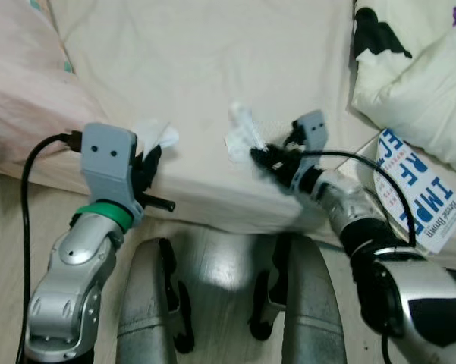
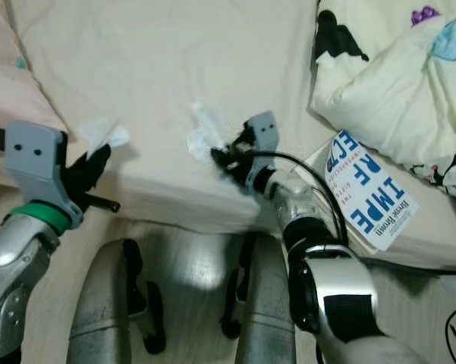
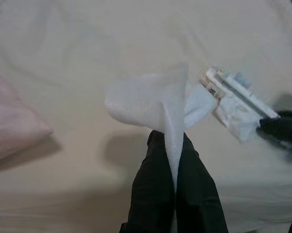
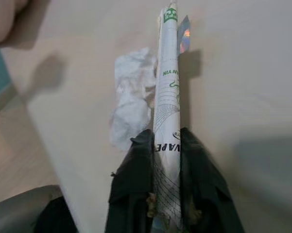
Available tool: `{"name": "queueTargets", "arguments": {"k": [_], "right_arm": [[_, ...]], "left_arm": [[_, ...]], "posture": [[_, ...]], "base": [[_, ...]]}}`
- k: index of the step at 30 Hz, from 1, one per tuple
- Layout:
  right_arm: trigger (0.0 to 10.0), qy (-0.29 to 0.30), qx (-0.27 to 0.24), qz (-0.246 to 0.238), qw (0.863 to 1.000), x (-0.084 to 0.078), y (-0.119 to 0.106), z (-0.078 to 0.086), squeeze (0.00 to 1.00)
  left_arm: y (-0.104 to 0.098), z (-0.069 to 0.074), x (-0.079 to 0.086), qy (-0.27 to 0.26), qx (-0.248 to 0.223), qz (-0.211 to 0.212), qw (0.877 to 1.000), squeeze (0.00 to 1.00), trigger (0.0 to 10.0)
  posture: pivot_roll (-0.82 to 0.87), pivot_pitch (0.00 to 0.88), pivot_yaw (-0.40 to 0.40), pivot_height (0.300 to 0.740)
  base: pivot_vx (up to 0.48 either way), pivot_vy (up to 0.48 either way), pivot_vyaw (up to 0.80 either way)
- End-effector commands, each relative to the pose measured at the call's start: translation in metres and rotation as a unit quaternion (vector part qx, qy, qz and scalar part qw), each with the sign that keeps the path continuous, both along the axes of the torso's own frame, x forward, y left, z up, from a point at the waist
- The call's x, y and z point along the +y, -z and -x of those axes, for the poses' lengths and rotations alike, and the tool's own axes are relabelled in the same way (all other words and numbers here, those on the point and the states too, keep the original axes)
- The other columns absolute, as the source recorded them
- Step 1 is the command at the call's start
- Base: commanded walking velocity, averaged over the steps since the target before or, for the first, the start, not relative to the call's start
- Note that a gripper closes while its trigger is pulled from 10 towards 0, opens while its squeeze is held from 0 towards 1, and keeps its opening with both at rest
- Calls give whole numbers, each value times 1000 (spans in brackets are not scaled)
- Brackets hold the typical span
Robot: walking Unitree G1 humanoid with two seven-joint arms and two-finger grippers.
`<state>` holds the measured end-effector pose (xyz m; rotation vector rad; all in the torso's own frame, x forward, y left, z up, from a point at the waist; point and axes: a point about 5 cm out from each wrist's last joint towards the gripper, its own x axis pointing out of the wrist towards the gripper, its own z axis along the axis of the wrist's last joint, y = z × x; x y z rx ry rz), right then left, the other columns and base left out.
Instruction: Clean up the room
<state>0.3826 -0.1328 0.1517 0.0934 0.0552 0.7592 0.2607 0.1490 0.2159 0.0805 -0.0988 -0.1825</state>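
Observation:
I stand at the near edge of a cream bed (image 1: 197, 68). My left gripper (image 1: 150, 161) is shut on a thin white tissue (image 3: 150, 99) and holds it just above the sheet near the bed's edge. My right gripper (image 1: 259, 158) is shut on a flattened white wrapper (image 4: 166, 97) with green print, also over the sheet near the edge. The wrapper (image 1: 241, 135) sticks out past the fingertips. A crumpled white tissue (image 4: 130, 97) lies on the sheet beside that wrapper.
A pink pillow (image 1: 23, 83) lies on the bed to the left. A cream duvet with black patches (image 2: 387, 83) is heaped at the right, and a white book with blue lettering (image 2: 368, 186) rests beside it. My two legs (image 1: 148, 311) stand on pale floor below.

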Motion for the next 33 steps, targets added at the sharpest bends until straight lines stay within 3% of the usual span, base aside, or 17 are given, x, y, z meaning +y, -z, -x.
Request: {"name": "queueTargets", "arguments": {"k": [1, 9, 18, 19, 22, 25, 26, 28, 29, 32, 33], "right_arm": [[0, -2, 6, -27, 1000, -1, 8, 5, 0], [0, 76, -88, -110, 987, -27, -19, 13, 0], [0, 62, -136, -142, 979, -21, -41, 32, 0], [10000, 64, -141, -139, 978, -17, -41, 39, 0], [10000, 92, -138, -118, 979, -11, -28, 53, 0], [10000, 100, -131, -110, 980, -11, -23, 56, 0], [10000, 137, -90, -83, 983, -16, 2, 63, 0], [10000, 148, -74, -66, 984, -19, 12, 67, 0], [10000, 151, -61, -38, 986, -22, 27, 73, 0], [10000, 172, -56, -18, 983, -28, 35, 74, 0], [10000, 204, -59, 3, 977, -37, 37, 71, 0]], "left_arm": [[11, 0, -7, 8, 17, -9, 1000, 0, 10000], [16, -22, -39, 49, 9, 3, 999, 0, 10000], [16, -24, -46, 62, 2, 8, 998, 0, 10000], [15, -23, -45, 60, -7, 12, 998, 0, 10000], [13, -25, -38, 38, -31, 25, 999, 0, 10000], [12, -26, -36, 27, -37, 28, 999, 0, 10000], [4, -30, -23, -24, -74, 15, 997, 0, 10000], [0, -32, -17, -48, -91, 5, 995, 0, 10000], [-3, -34, -8, -77, -119, -22, 990, 0, 10000], [0, -33, 2, -90, -113, -22, 989, 0, 10000], [8, -32, 7, -92, -98, -22, 991, 0, 10000]], "posture": [[111, 376, 13, 565], [34, 327, 20, 565], [20, 262, 10, 565], [7, 224, -1, 565], [-11, 150, -31, 565], [-11, 150, -31, 565], [-10, 76, -67, 565], [-10, 76, -67, 565], [-12, 51, -77, 565], [-13, 35, -81, 565], [-20, 19, -78, 575]], "base": [[0, 0, 0], [0, 0, 0], [0, 0, 0], [0, 0, 0], [0, 0, 0], [0, 0, 0], [0, 0, 0], [0, 0, 0], [0, 0, 0], [0, 0, 0], [0, 0, 0]]}}
